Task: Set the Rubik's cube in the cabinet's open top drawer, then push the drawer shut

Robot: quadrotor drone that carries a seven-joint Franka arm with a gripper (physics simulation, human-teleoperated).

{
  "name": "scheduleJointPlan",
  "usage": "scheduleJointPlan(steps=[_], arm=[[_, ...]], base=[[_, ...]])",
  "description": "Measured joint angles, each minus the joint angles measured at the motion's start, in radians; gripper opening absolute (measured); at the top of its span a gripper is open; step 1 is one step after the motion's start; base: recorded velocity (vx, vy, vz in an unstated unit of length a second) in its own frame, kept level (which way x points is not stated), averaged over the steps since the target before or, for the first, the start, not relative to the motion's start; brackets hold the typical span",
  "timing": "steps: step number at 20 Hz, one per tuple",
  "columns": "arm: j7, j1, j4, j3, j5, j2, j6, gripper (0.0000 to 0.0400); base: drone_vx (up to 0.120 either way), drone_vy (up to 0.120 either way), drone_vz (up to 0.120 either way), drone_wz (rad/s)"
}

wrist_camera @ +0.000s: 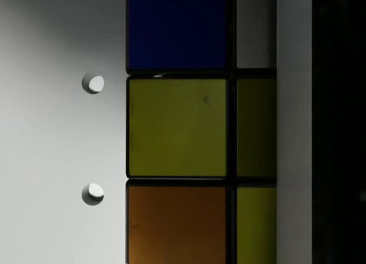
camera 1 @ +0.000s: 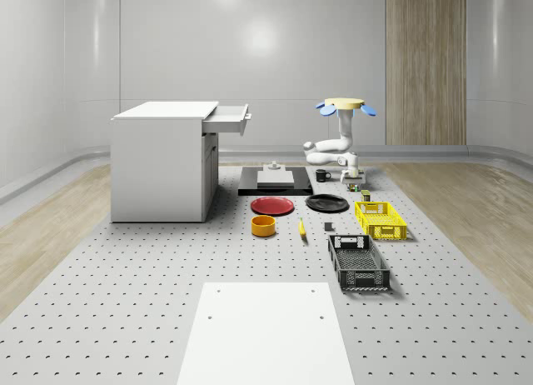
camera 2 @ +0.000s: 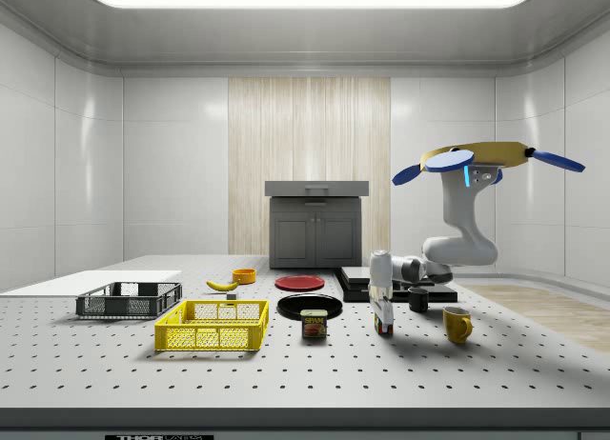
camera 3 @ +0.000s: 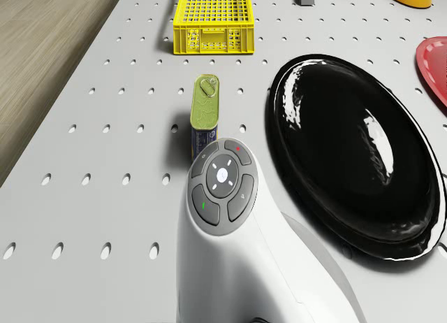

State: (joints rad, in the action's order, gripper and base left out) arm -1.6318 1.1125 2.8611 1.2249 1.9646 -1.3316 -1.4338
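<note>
The Rubik's cube (camera 2: 385,326) rests on the perforated table behind the yellow crate, and up close its blue, yellow and orange tiles (wrist_camera: 177,127) show, with a grey and black gripper part across one side. My gripper (camera 2: 381,311) points down right at the cube (camera 1: 354,187), touching or nearly so. The drone (camera 1: 345,107) hovers above it with the white arm (camera 3: 222,190) bent down. At the whole-scene view's left, away from the cube, stands the white cabinet (camera 1: 162,162) with its top drawer (camera 1: 229,118) pulled out.
A meat can (camera 3: 204,117), a black plate (camera 3: 356,148) and a yellow crate (camera 1: 381,220) lie close to the cube. A red plate (camera 1: 273,205), orange bowl (camera 1: 263,226), banana (camera 1: 301,228), black crate (camera 1: 358,262), black mug (camera 1: 322,175) and yellow mug (camera 2: 457,324) are spread around.
</note>
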Motion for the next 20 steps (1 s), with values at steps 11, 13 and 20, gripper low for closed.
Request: scheduleJointPlan(steps=[11, 13, 20], arm=[[-0.018, 0.013, 0.013, 0.079, -0.08, -0.015, 0.009, 0.0326], [-0.024, 0.017, 0.017, 0.113, -0.114, -0.016, 0.018, 0.0326], [-0.04, 0.032, 0.023, 0.193, -0.195, -0.03, 0.026, 0.0325]], base=[[0.0, 0.0, 0.0, 0.0], [0.0, 0.0, 0.1, 0.0], [0.011, -0.074, 0.12, 0.0]])
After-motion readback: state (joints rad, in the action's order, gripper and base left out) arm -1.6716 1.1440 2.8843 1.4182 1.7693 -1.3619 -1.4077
